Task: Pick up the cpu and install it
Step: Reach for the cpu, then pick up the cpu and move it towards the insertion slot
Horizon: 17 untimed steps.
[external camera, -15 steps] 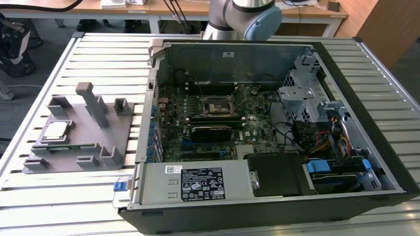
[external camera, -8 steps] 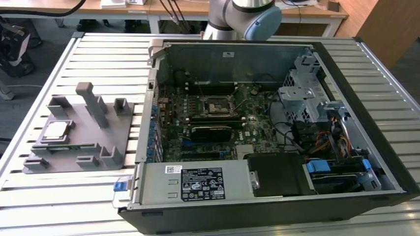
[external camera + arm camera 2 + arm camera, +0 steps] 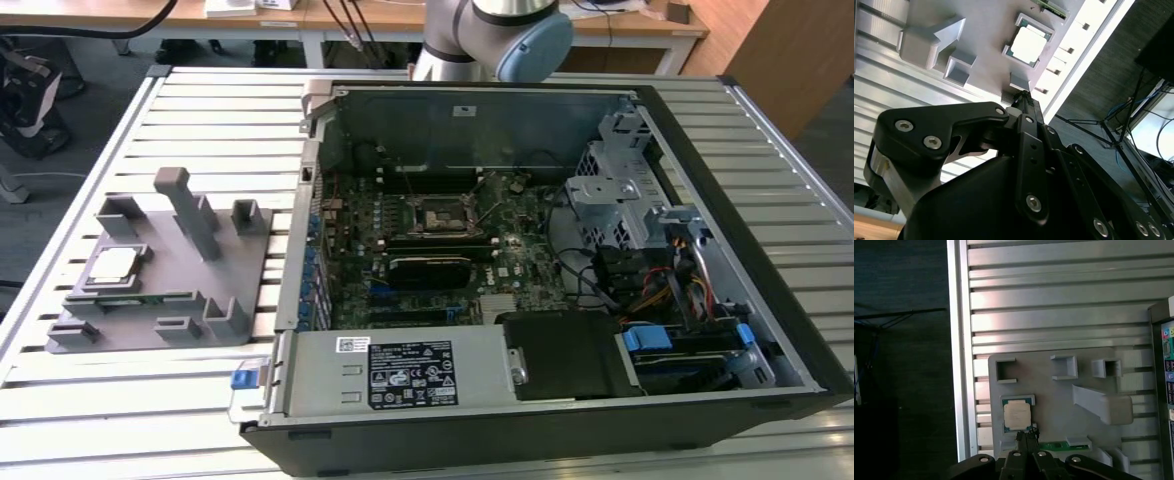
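The cpu [image 3: 114,265] is a small square chip with a silvery top, lying flat in a recess of the grey fixture plate [image 3: 180,285] at the exterior view's left. Both wrist views look down on it: cpu [image 3: 1029,42], cpu [image 3: 1017,416]. My gripper [image 3: 1026,436] hangs above the fixture with its fingertips well above the chip. In the second wrist view the gripper [image 3: 1024,96] has its two thin black fingers pressed together with nothing between them. The black socket [image 3: 441,215] sits on the motherboard inside the open computer case.
Grey blocks and an upright post [image 3: 187,205] rise from the fixture plate. A green memory strip [image 3: 1059,446] lies in a slot next to the chip. The open case [image 3: 694,150] stands on a slatted metal table [image 3: 200,110], whose edge [image 3: 956,365] runs close to the fixture.
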Tool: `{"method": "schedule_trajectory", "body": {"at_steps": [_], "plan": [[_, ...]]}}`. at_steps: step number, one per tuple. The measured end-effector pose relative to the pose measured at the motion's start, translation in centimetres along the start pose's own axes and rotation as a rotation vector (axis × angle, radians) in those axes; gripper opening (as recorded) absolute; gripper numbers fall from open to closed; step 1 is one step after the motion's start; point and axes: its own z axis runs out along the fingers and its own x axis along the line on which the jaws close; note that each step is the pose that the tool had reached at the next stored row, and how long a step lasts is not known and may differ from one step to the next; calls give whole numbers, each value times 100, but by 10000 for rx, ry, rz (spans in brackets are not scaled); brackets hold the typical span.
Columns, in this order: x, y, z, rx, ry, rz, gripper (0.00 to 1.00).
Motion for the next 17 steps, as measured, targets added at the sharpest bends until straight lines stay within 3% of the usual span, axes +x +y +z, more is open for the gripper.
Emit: {"method": "schedule_trajectory", "body": {"at_steps": [10,17], "plan": [[0,0,3,2,24,-30,11],[20,-3,7,11,48,-624,11]]}}
